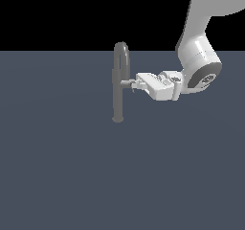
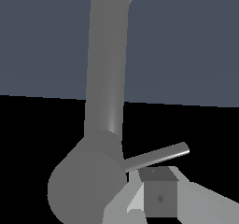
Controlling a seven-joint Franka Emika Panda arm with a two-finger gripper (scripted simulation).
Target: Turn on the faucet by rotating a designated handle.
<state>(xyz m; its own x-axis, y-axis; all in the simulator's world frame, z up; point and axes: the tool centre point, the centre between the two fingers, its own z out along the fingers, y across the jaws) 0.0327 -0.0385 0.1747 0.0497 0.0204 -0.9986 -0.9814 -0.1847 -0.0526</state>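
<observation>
Right now the end effector [image 1: 139, 84] sits just right of centre in the exterior view, reaching sideways from the white arm [image 1: 198, 56] that comes down out of the upper right corner. Its tips are at the outer end of the handle [image 1: 128, 83], but whether they clamp it, merely touch it or stand apart from it I cannot tell; the wrist view shows only one dark pad [image 2: 160, 198] close beside the handle [image 2: 156, 156], with a sliver of gap between them.

Further out, the handle is a thin, pale stub sticking out from the middle of the faucet [image 1: 119, 83], which stands upright slightly left of centre on the dark counter [image 1: 72, 176], its arched top crossing the horizon line.

Judging by its look, the handle is rigid, smooth metal, likely slippery and narrow, so a pinch could slide off. Contact near the free tip gives the most leverage for turning it about the stem; the faucet itself should stay fixed.
</observation>
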